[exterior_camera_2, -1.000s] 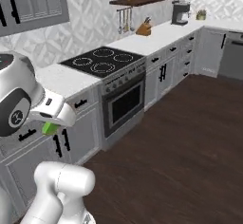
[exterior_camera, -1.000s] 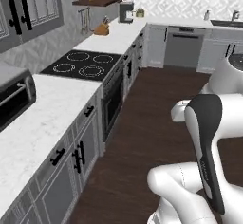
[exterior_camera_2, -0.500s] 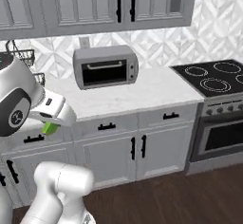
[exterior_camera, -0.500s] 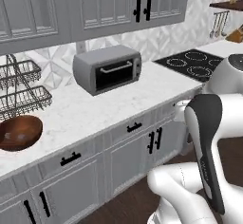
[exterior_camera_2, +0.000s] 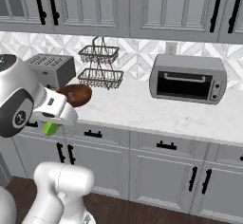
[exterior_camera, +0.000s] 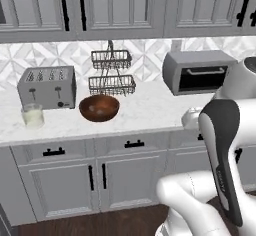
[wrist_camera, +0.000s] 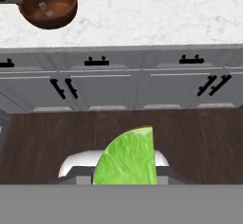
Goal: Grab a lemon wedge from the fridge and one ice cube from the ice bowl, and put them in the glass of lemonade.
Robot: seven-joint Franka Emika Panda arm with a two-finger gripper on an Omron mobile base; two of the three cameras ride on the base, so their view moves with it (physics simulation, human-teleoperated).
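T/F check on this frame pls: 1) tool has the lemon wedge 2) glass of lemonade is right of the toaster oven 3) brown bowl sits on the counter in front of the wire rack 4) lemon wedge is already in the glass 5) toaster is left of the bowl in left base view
1) The tool is shut on the lemon wedge: true.
2) False. In the left base view the glass of lemonade stands far left of the toaster oven, in front of the toaster.
3) The brown bowl on the counter before the wire rack: true.
4) False. The wedge is in the tool, off the counter.
5) True.
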